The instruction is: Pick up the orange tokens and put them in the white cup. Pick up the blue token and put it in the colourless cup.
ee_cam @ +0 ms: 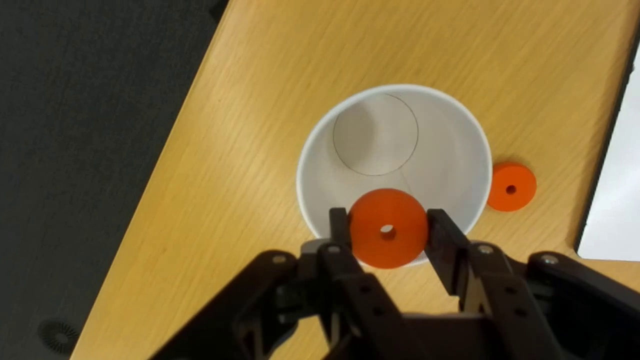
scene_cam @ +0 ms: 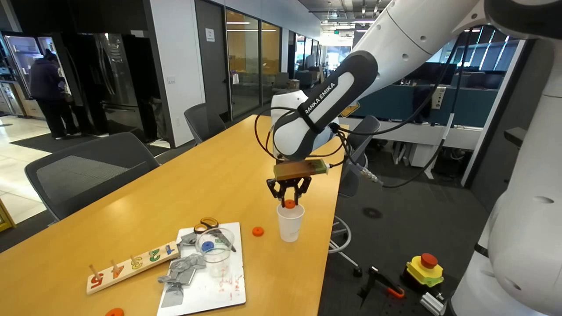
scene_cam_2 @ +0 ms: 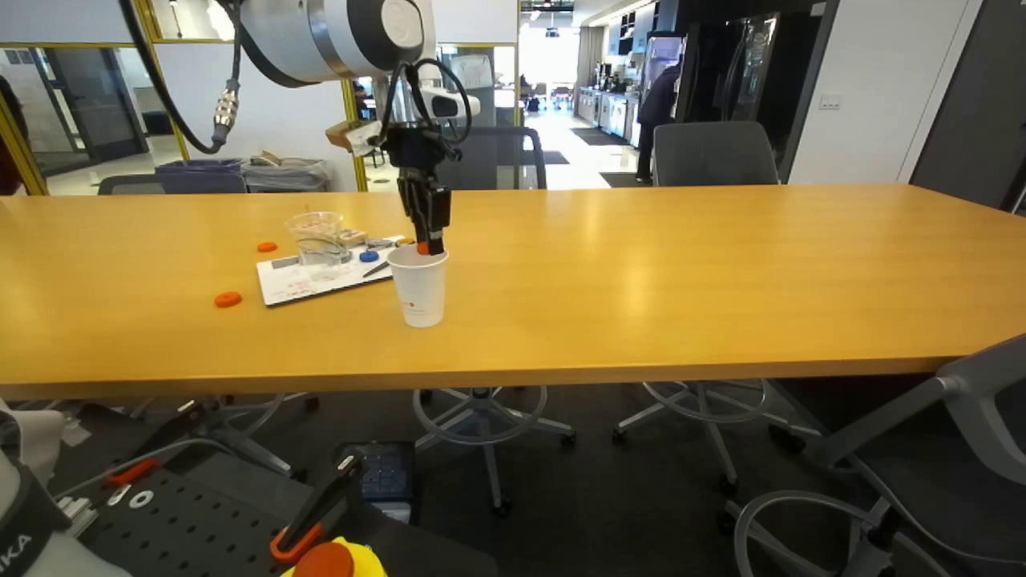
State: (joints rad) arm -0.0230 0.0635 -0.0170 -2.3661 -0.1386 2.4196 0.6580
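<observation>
That gripper [ee_cam: 386, 224] is clamping one orange token [ee_cam: 388, 210] over the white cup [scene_cam: 290, 224]. Another token [scene_cam: 257, 231] is lying beside it.

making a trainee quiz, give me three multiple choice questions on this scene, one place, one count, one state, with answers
1. Where does the blue token lie?
A) on a chair
B) on the white board
C) on the floor

2. How many orange tokens show lying on the table?
A) two
B) four
C) five

3. How does the gripper stand?
A) wide open
B) shut on scissors
C) shut on an orange token

B: an exterior view shows it there, beside the clear cup.
A: both exterior views show two.
C: in the wrist view, its fingers pinch the token.
</observation>
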